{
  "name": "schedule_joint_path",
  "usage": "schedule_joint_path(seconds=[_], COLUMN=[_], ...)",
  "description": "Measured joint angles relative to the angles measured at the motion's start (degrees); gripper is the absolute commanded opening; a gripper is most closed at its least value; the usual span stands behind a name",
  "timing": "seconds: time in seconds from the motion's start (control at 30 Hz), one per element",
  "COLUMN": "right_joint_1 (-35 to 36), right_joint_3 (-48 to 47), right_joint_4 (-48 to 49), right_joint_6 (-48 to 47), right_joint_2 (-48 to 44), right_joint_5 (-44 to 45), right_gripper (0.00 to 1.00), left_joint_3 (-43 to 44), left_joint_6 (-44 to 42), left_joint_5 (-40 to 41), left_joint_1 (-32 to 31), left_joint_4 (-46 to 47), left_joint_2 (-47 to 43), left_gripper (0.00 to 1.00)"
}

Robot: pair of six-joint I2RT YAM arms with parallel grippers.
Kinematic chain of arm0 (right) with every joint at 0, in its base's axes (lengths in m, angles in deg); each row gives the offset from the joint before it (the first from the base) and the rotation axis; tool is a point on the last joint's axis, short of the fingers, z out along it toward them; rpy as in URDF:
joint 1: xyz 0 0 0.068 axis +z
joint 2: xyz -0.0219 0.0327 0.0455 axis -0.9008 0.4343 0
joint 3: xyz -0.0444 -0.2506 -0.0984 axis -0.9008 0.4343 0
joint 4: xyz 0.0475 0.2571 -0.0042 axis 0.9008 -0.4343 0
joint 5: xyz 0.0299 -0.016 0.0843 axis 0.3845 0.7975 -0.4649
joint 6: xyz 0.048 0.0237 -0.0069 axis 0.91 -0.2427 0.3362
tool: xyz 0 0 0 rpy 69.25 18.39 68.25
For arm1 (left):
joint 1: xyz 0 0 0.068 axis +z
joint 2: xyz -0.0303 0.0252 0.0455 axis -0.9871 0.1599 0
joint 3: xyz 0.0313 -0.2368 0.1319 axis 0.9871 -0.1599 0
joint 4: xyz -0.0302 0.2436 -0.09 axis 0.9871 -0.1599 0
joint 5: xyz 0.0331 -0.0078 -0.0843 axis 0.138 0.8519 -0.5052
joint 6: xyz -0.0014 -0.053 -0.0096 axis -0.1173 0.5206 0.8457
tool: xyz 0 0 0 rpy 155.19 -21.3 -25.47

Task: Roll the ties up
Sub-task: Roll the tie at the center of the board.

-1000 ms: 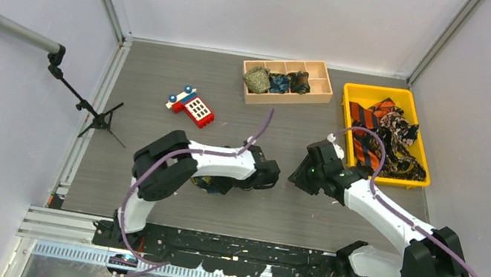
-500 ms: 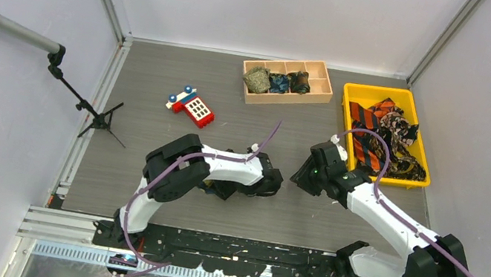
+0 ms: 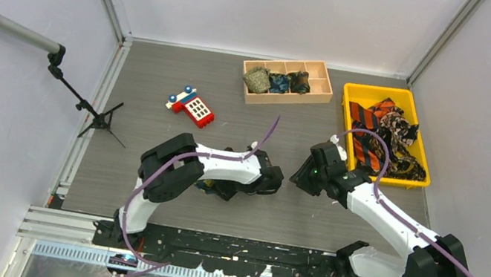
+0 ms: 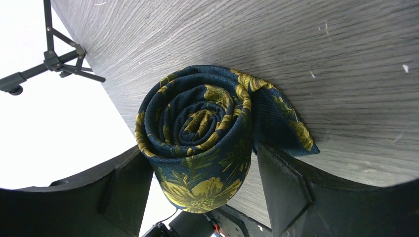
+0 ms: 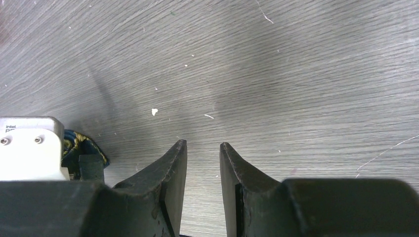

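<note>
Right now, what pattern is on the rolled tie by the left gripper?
The tie is navy with yellow-gold flowers. The left wrist view shows it best.

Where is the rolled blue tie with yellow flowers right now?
Left wrist view: the rolled tie sits on the grey table between the fingers of the left claw. From above, that claw is near the table's middle, below the toy phone.

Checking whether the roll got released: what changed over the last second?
The left arm barely moved; its fingers now stand apart on either side of the rolled navy floral tie, apparently letting it go. The right fingers, toy phone, wooden divided box and yellow bin stayed put.
</note>
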Motion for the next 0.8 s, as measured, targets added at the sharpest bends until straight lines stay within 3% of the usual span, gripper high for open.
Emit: schedule_joint_path(seconds=[0.6, 0.8], right_joint_1=[0.00, 0.00], right_joint_3=[0.00, 0.00], right_joint_4=[1.01, 2.69], right_joint_6=[0.07, 0.11], right_joint_2=[2.38, 2.51], right_joint_5=[-2.99, -5.79], right_gripper=[0.35, 0.45], left_joint_3=[1.14, 1.11], left_joint_6=[-0.28, -0.31], left_joint_5=[-3.56, -5.60], left_joint_1=[-0.35, -0.35], left_joint_4=[0.24, 0.28], left_joint_2=[-4.87, -8.07], left_gripper=[0.79, 0.81])
